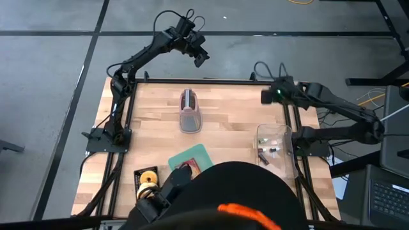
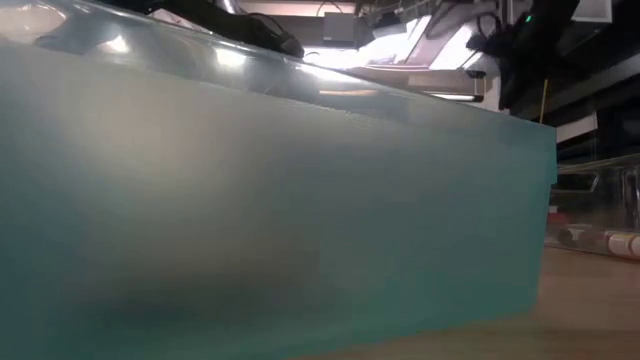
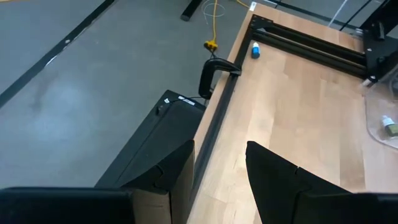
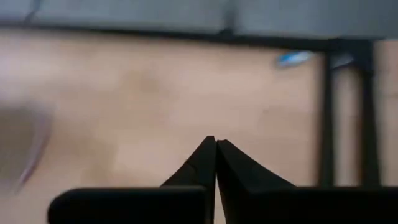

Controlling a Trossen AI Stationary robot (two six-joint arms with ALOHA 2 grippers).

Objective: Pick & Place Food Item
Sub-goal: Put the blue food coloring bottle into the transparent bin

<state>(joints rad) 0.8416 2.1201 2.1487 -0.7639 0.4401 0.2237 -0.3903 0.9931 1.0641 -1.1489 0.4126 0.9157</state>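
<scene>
A small clear container (image 1: 190,110) with something brownish inside lies on the wooden table (image 1: 230,121), toward its far middle. Whether that is the food item, I cannot tell. My left gripper (image 1: 200,57) hangs beyond the table's far edge. In the left wrist view it (image 3: 217,180) is open, with nothing between its fingers. My right gripper (image 1: 267,97) is raised near the far right corner. In the right wrist view it (image 4: 215,155) is shut on nothing, above bare wood.
A teal board (image 1: 192,157) lies near the front edge and fills the low view (image 2: 280,220). A clear bin (image 1: 276,150) with small items stands at the right. A person's head (image 1: 236,198) and hand (image 1: 174,182) reach over the front edge beside yellow rolls (image 1: 147,181).
</scene>
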